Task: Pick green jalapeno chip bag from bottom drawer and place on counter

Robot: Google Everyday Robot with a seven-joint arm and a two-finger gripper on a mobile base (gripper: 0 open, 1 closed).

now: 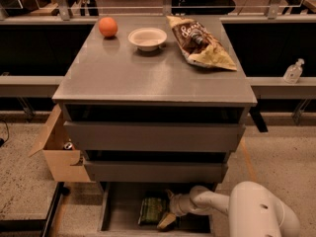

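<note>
— Whereabouts of the green jalapeno chip bag (150, 210)?
— Flat on the floor of the bottom drawer (116, 216), just left of the gripper (169, 216) and seemingly touching it. Only one such bag.

— And the gripper itself?
— Down inside the pulled-out drawer, at the bag's right edge, on the end of one white arm (212, 201) reaching in from the right. Wide open, not clamped on the bag.

— Directly around it?
— Dark bare drawer floor beneath, and more of it to the left, beyond the bag.

— Drawers, counted?
— Three in all. The bottom one around the gripper, then the middle drawer (155, 171) and the top drawer (153, 136), both grey, stacked straight above it.

— Higher still?
— The counter (148, 83), well above the gripper, with three things toward its far edge. One orange fruit (107, 26) up and to the left. One white bowl (147, 38) above, slightly left. One brown and yellow chip bag (200, 42) above, slightly right.

— Beyond the cabinet?
— One open cardboard box (59, 157) up and to the left, against the cabinet's side. One clear pump bottle (293, 72) far up and to the right, on a ledge. One rounded white robot body (261, 214) just right of the gripper.
</note>
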